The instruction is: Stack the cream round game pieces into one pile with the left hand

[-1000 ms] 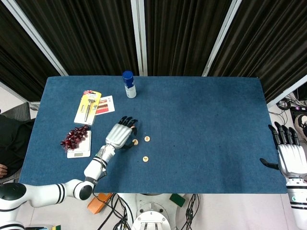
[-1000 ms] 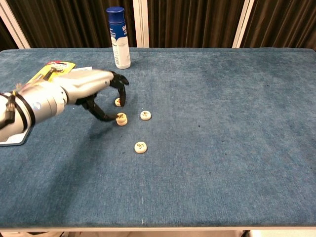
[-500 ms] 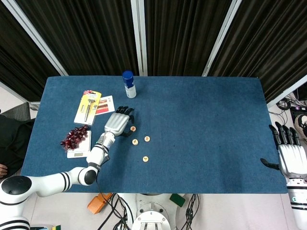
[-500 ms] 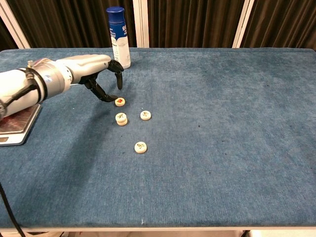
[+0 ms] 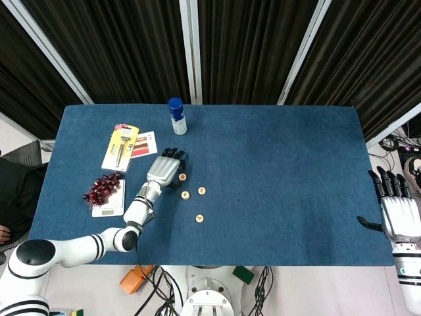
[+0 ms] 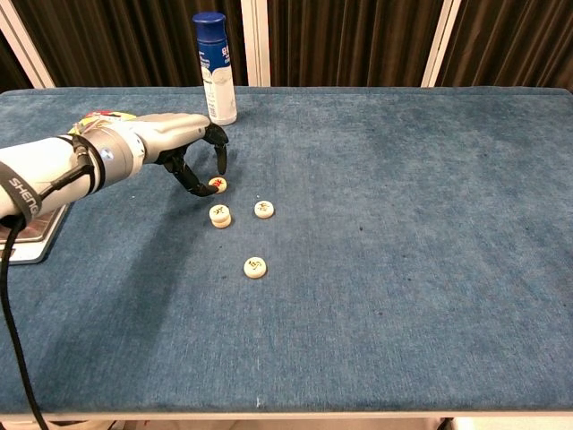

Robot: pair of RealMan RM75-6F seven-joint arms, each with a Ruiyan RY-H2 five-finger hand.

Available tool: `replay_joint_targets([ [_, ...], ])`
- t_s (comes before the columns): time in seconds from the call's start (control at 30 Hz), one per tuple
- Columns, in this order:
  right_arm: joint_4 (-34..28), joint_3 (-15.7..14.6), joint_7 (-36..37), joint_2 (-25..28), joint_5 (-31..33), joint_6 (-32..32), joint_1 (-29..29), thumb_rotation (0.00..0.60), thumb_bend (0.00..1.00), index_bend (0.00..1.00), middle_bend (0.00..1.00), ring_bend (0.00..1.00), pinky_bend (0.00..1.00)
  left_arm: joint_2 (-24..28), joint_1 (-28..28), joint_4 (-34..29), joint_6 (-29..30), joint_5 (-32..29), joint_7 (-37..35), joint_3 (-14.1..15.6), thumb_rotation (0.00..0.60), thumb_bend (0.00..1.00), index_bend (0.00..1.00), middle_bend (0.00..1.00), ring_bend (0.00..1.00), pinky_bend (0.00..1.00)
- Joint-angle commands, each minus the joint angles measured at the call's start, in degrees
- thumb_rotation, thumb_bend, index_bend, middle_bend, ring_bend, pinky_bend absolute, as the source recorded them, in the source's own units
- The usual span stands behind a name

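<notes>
The blue table (image 5: 276, 171) carried everything. The left hand (image 6: 183, 148) reached in over its near-left part, fingers curled down around the farthest piece (image 6: 218, 184), thumb tip at its left edge and a fingertip just above it; whether it was actually pinched could not be told. The right hand (image 5: 396, 209) hung off the table's right edge, fingers spread, holding nothing. A blue-capped bottle (image 6: 214, 67) stood upright at the back. A yellow packet (image 5: 120, 146), a scale (image 5: 108, 204) and dark grapes (image 5: 102, 187) lay on the left. Nearer, a two-high pile (image 6: 220, 215) sat just beside a single piece (image 6: 263, 209), with a lone piece (image 6: 255, 267) in front, apart.
</notes>
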Motion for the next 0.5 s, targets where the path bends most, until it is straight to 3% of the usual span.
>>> replay_joint_targets([
  [0.03,0.06,0.02,-0.03,-0.04,0.21,-0.22,0.07,0.600,0.09,0.00,0.02,0.00,0.02,-0.34,-0.05,0.72,-0.12,-0.22,-0.37,0.19,0.600,0.31,0.41,0.10,0.00,0.00],
  [0.5,-0.45,0.16,-0.57,0.09,0.60,-0.52,0.34,0.600,0.09,0.00,0.02,0.00,0.02,-0.38,0.48,1.02,0.80,3.07,-4.29,0.36,0.600,0.36,0.50,0.12,0.00,0.00],
])
